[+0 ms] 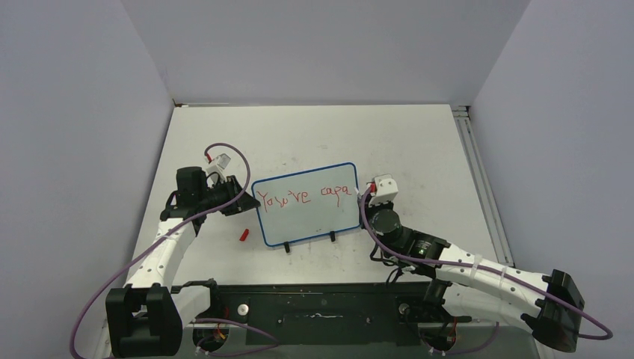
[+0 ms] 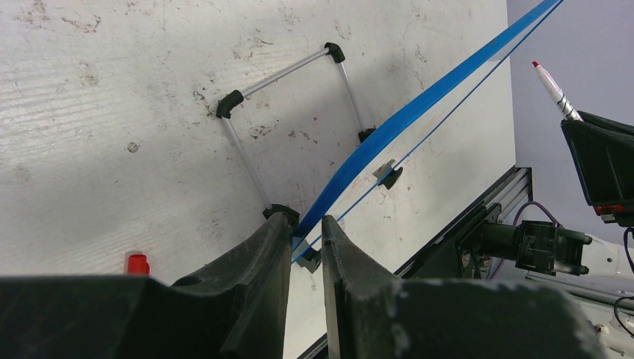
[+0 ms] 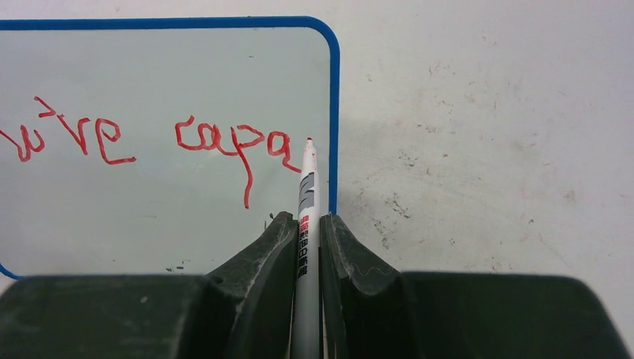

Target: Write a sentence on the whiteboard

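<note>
Though overhead blurs it, right end effector clamps marker, near sentence

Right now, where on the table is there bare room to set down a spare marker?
Widest bare stretch of the table: between the whiteboard and the back wall. Also open: right of the right gripper, up to the side rail. Crowded: the board's ends, at the left gripper and right gripper, and by the red cap.

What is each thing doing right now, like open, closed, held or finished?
Small blue-framed glossy white whiteboard: propped up, edge clamped in left jaws.
Red handwritten sentence: unfinished, reads "You're capa".
White marker pen with red tip: uncapped, gripped in right jaws.
Small red plastic cap: off, lying on table.
</note>
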